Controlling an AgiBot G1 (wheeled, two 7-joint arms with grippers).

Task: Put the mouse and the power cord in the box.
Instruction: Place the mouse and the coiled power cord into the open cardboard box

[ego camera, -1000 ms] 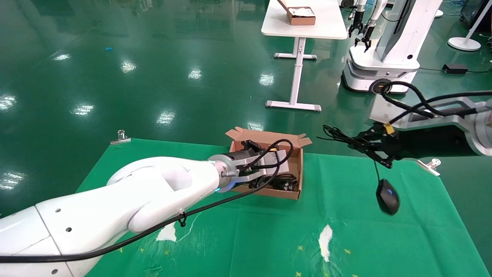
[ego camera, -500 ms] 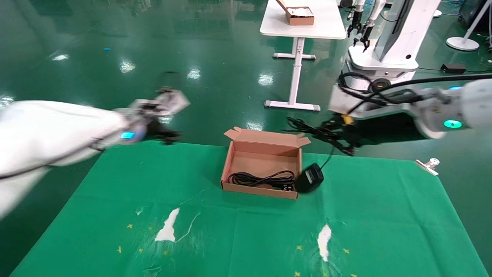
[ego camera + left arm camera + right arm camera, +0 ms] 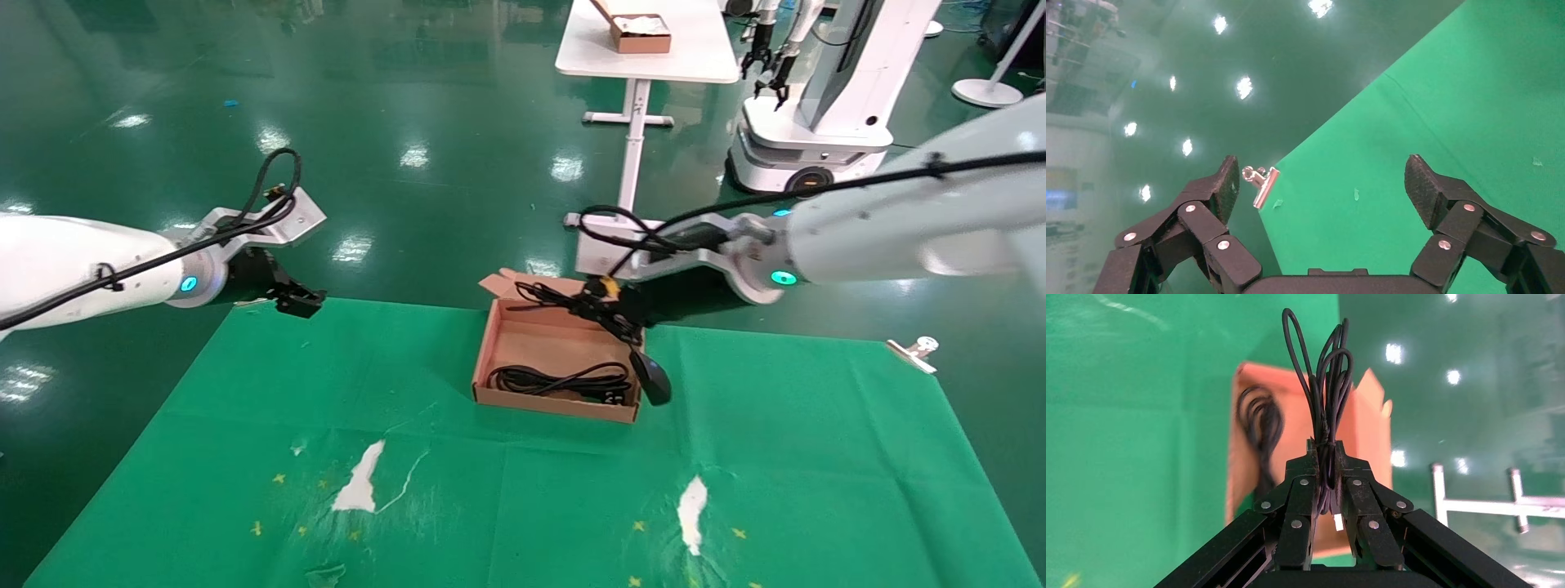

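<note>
While the right gripper stays out of contact with the box, it hangs over the box's far right corner, fingers pinched tight on the mouse's bundled wire. Mouse: dangles on that wire, just outside the box's right wall, near its front right corner. Power cord: coiled inside the box along the near wall. Box: on the green cloth, middle of the far edge. Left gripper: spread wide, empty, above the cloth's far left corner beside a metal clip.
</note>
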